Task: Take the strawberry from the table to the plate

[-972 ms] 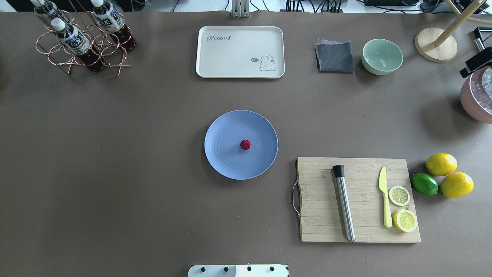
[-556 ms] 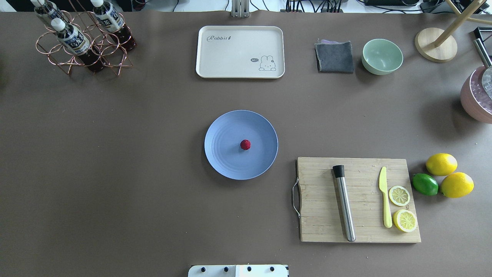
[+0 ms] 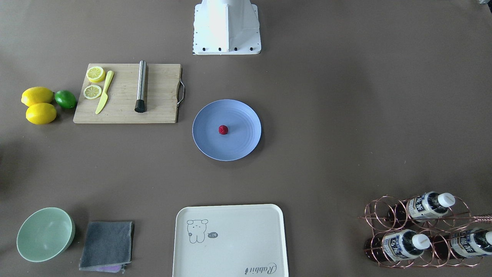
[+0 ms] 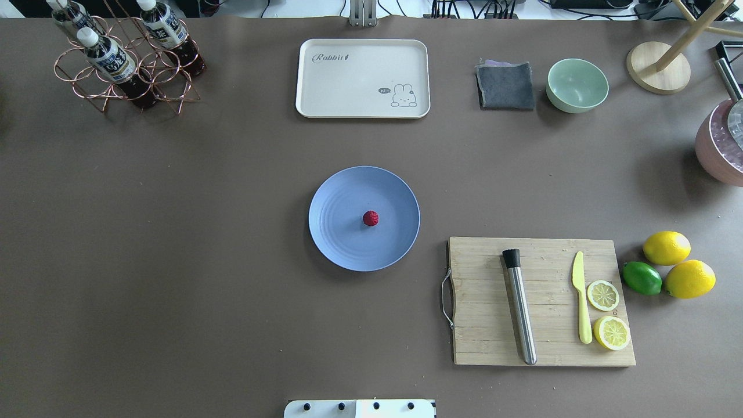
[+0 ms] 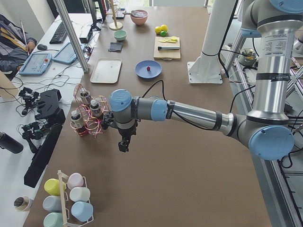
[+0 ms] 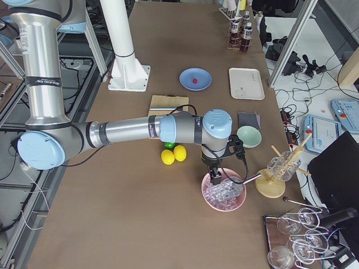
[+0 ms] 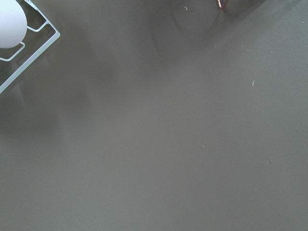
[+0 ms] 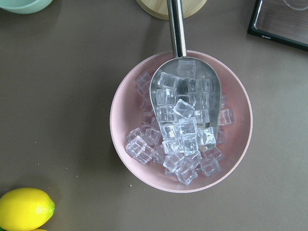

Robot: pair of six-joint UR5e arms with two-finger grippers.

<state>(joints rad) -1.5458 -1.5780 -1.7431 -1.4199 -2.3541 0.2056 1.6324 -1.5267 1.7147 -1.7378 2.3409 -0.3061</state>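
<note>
Though small and dark red with bumpy skin, the strawberry (image 4: 370, 218) is near-round, so no clear long axis or pointing direction can be told. It sits about mid-plate, touching the blue plate (image 4: 336, 247), with nothing holding it. The plate lies flat on the table (image 4: 174, 232), around the middle.

Left arm is stretched out level over the table with its wrist bent down. The left gripper (image 5: 124, 145) points straight down above bare table beside the bottle rack (image 5: 87, 113), well apart from the plate. Its fingers are too small to tell if spread or closed.

Right arm is also stretched level. The right gripper (image 6: 215, 179) points down over a pink bowl (image 8: 120, 110) of ice cubes (image 8: 144, 149) with a metal scoop (image 8: 176, 24). Its finger state cannot be told either.
</note>
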